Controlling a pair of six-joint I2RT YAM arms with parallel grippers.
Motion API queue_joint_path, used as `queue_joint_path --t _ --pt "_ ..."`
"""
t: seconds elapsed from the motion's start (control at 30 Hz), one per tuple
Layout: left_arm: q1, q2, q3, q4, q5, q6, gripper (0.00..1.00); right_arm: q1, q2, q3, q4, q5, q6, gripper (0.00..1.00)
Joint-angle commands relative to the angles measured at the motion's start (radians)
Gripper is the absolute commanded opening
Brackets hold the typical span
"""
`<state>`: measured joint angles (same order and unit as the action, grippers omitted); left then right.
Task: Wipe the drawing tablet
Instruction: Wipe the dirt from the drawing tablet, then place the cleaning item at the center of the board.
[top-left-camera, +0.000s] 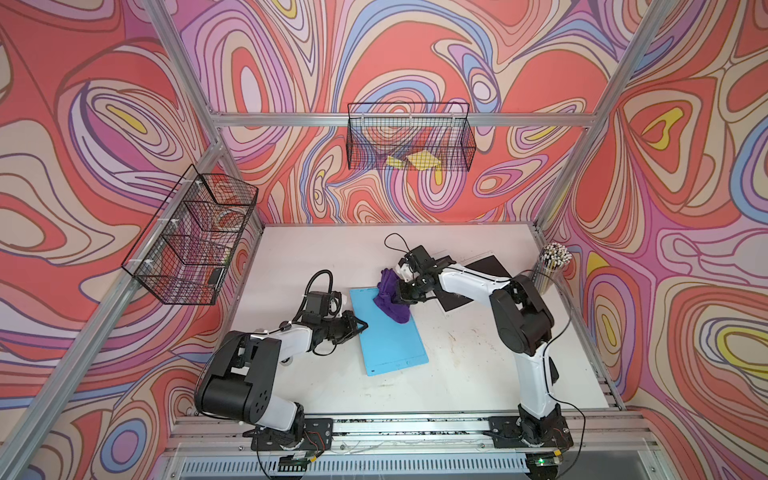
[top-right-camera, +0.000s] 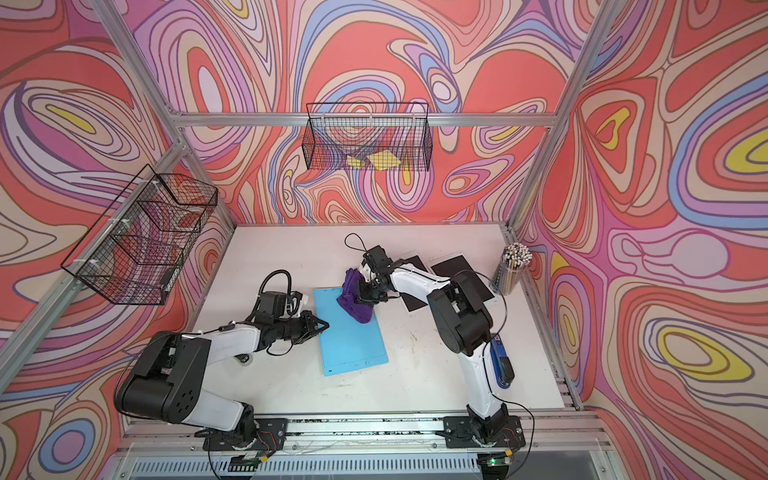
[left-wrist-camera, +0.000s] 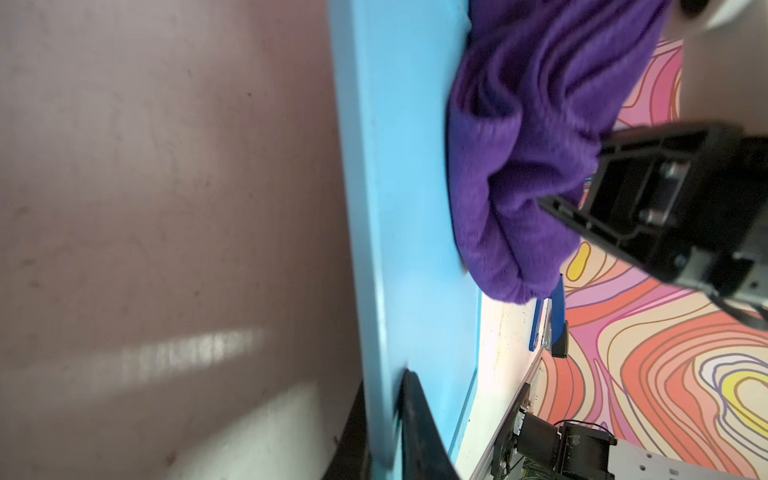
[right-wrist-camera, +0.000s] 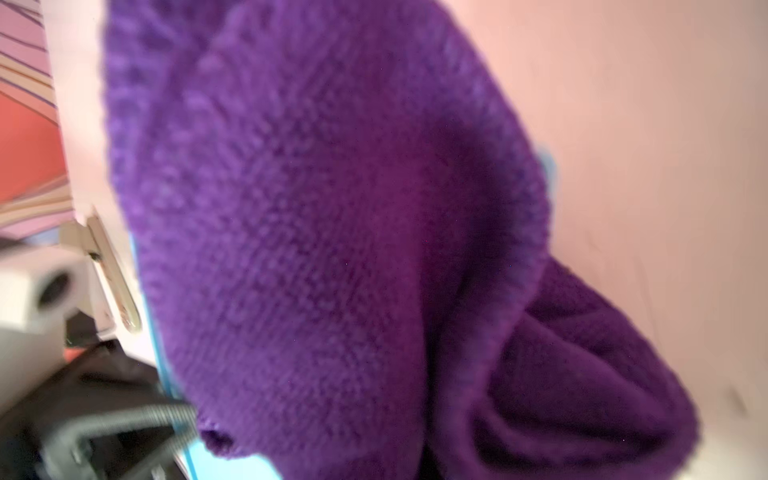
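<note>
The light blue drawing tablet (top-left-camera: 390, 345) (top-right-camera: 353, 349) lies flat in the middle of the white table. My left gripper (top-left-camera: 363, 326) (top-right-camera: 326, 326) is shut on its left edge; in the left wrist view the tablet's edge (left-wrist-camera: 374, 249) runs between the two black fingers of the left gripper (left-wrist-camera: 384, 392). A bunched purple cloth (top-left-camera: 392, 301) (top-right-camera: 355, 303) (left-wrist-camera: 540, 124) rests on the tablet's far right part. My right gripper (top-left-camera: 400, 293) (top-right-camera: 362, 293) is shut on the cloth from the right. The cloth (right-wrist-camera: 332, 208) fills the right wrist view and hides the jaws; a strip of tablet (right-wrist-camera: 232, 461) shows beneath.
Black tablets (top-left-camera: 486, 266) lie at the back right behind the right arm. A cup of pencils (top-left-camera: 552, 266) stands by the right wall. A blue stapler (top-right-camera: 500, 365) sits at the right edge. Wire baskets hang on the back wall (top-left-camera: 409, 137) and the left wall (top-left-camera: 195, 237).
</note>
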<state>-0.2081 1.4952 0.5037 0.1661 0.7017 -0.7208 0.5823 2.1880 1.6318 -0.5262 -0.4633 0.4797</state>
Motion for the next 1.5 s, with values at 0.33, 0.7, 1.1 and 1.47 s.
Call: queue_joint_path --t 0.33,0.7,1.1,1.47 --pt "-0.005 0.033 -0.029 -0.150 -0.121 0.024 0.00 0.058 0.096 0.067 0.051 -0.007 0.066 0.00" --pt "-0.005 -0.123 -0.018 -0.272 -0.172 0.044 0.00 -0.126 -0.060 -0.191 0.070 0.087 0.017 0.00" --pt "-0.005 -0.219 0.226 -0.520 -0.249 0.123 0.00 -0.125 -0.758 -0.674 -0.012 0.128 0.037 0.00" --pt "-0.033 -0.301 0.572 -0.883 -0.519 0.266 0.00 -0.048 -0.974 -0.788 -0.279 0.326 0.055 0.00"
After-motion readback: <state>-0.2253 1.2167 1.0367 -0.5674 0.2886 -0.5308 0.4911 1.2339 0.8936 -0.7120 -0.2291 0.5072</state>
